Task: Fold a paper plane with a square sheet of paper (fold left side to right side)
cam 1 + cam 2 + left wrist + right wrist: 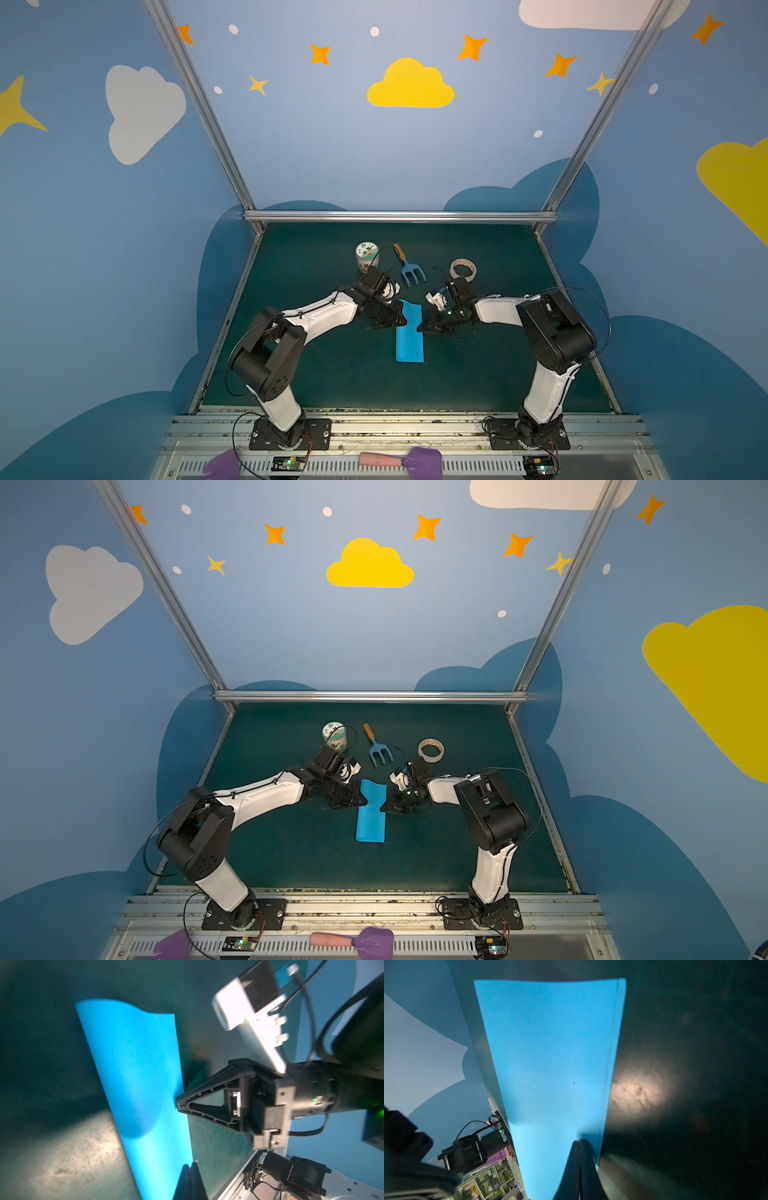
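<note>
- Tabletop (316,374): dark green. The square sheet of paper (409,336) lies mid-field as a narrow doubled strip, so I judge the left-to-right fold is made but not yet flat.
- Strip axis: it runs far to near in both top views (371,816). Plan any crease stroke along that line.
- The key relation is that the strip sits between the two tools. The left tool (402,318) meets its left long edge and the right tool (420,328) its right long edge, both at the far half. Neither is clearly nearer.
- Tool state: both are clenched. No paper shows between the jaws, so you are pressing, not gripping.
- The left wrist view alone shows the far end of the paper (141,1076) bowed up off the surface, and the right tool (178,1103) tip touching the paper's edge.
- The right wrist view alone shows its tool (579,1142) lying over the paper (550,1053), and a thin offset under-layer along one long edge.
</note>
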You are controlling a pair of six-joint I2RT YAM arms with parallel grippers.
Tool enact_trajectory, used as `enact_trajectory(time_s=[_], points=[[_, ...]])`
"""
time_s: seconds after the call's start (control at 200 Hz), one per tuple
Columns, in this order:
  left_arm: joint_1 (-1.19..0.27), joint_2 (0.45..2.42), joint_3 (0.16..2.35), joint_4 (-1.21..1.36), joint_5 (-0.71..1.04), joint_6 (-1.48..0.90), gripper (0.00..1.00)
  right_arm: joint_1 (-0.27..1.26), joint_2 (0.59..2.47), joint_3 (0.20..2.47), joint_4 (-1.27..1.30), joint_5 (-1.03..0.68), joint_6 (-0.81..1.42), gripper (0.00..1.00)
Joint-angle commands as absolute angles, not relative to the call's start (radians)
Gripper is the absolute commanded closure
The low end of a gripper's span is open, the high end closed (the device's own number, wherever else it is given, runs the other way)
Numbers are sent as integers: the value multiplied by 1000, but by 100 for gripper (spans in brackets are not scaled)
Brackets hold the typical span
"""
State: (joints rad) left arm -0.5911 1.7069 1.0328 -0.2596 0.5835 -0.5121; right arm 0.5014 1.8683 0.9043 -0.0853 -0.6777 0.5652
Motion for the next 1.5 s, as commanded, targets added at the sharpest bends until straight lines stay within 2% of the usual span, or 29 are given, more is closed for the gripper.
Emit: enact_trajectory(time_s=[0.0,0.536,0.711,0.881,1.196,1.497], points=[[-589,1730,1014,-191,615,-504,96,508,1908,859,-177,-539,566,100],[-533,1824,856,-71,555,-557,96,509,1920,855,-183,-532,557,100],[-508,1728,823,-74,561,-567,96,509,1922,853,-183,-533,554,100],[-508,1652,910,-117,595,-534,95,508,1925,858,-190,-531,546,100],[-528,1811,1050,-97,666,-496,96,508,1949,864,-201,-521,541,100],[-517,1896,991,-49,525,-524,96,508,1952,861,-204,-508,543,100]])
